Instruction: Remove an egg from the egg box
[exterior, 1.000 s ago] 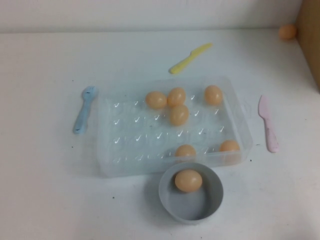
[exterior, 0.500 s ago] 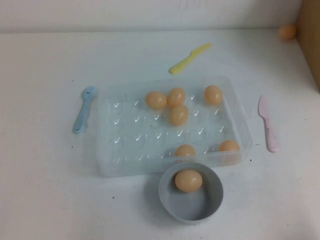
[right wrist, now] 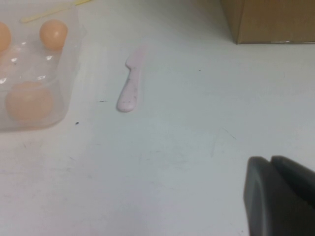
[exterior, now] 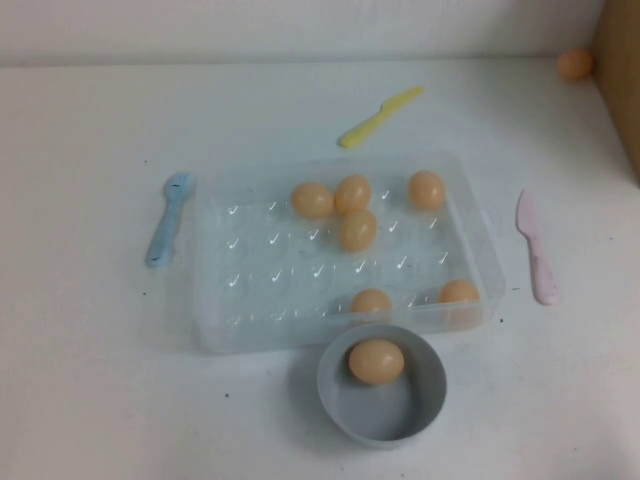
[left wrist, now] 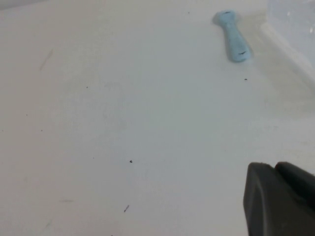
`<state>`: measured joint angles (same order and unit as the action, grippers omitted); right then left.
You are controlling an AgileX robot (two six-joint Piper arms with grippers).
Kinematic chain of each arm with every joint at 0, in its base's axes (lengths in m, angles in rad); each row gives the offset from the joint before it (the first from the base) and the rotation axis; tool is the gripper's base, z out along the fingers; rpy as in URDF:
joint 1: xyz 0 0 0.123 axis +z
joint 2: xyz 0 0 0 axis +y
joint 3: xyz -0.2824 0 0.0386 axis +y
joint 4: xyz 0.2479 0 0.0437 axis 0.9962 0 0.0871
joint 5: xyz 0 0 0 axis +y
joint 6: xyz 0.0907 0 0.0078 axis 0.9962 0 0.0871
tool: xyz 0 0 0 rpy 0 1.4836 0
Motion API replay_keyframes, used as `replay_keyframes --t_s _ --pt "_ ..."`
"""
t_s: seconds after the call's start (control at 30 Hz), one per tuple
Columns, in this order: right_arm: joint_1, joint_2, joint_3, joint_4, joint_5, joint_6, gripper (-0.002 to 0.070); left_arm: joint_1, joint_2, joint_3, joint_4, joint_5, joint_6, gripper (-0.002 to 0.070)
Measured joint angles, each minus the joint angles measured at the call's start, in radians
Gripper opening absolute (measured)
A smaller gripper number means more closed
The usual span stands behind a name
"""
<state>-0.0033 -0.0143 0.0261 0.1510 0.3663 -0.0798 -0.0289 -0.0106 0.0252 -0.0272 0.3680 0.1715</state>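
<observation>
The clear plastic egg box lies in the middle of the table with several tan-orange eggs in it, such as one near its middle. One more egg lies in the grey-blue bowl in front of the box. Neither arm shows in the high view. My left gripper is shut and empty over bare table, left of the box's corner. My right gripper is shut and empty over bare table, right of the box, where three eggs show.
A blue spoon lies left of the box, a yellow knife behind it, a pink knife to its right. A brown cardboard box stands at the far right with a loose egg beside it.
</observation>
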Motion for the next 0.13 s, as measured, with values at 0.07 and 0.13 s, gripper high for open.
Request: replay_keyframes --t_s 0.07,0.13 --pt "0.000 0.000 0.000 0.000 0.000 0.000 -0.0017 0.000 0.000 0.000 0.000 0.000 0.000 -0.0003" --pt "0.000 0.000 0.000 0.000 0.000 0.000 -0.0017 0.000 0.000 0.000 0.000 0.000 0.000 -0.0003"
